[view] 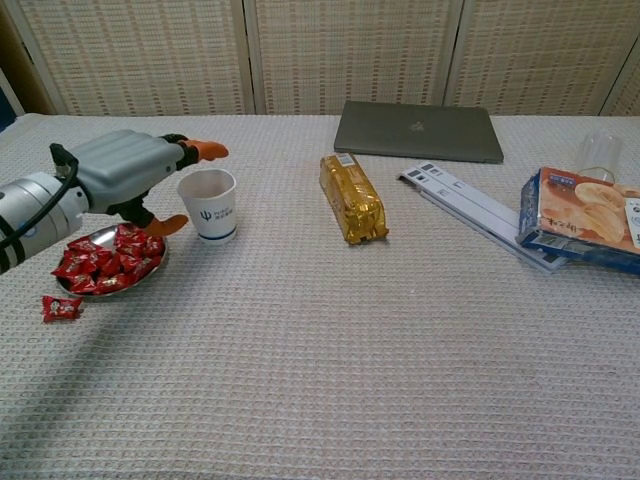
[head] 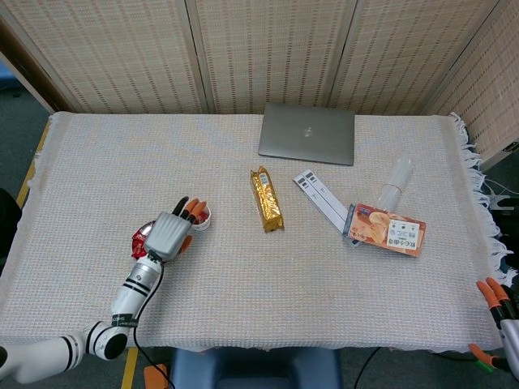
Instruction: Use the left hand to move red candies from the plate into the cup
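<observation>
In the head view, the left hand [head: 169,233] is seen spread and empty over the plate [head: 143,235], beside the cup [head: 200,217]. In the chest view, red candies [view: 108,262] are heaped on the plate; being light, crinkly and slippery-wrapped, each is judged best pinched across its body.

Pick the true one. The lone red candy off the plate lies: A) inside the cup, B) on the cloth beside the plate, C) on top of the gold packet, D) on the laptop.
B: in the chest view the stray candy lies on the cloth just by the plate, apart from the cup.
</observation>
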Tool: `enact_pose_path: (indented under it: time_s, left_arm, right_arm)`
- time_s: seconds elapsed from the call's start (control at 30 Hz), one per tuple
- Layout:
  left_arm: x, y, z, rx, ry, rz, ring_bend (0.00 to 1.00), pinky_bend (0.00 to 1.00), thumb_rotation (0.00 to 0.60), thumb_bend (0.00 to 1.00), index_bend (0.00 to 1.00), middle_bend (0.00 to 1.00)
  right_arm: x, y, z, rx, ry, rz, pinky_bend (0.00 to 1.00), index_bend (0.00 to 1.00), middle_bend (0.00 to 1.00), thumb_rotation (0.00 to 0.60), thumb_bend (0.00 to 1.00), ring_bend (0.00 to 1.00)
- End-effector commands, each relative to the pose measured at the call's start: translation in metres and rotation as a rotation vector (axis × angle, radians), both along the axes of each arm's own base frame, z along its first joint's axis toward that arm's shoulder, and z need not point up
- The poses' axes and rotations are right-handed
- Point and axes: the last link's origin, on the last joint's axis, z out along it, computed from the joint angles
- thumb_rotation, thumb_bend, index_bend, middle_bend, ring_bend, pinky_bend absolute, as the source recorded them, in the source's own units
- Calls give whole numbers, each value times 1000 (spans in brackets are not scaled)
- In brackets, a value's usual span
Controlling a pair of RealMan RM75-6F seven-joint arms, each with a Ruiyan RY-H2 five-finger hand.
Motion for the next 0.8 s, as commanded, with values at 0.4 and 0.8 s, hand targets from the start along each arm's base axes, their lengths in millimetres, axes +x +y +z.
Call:
enact_pose_path:
  time_s: [0.4,0.8]
  left_arm:
    - [-45,-60,41,67,-84,14,399,1000,600,395,300,401]
    - [-137,-133,24,193,97,10,440,1000,600,389,388,463]
  right_arm:
    - [0,1,0,12,-4,5,167,0,0,600,43,0]
    - [4,2,-7,58,-3,27,169,0,0,600,43,0]
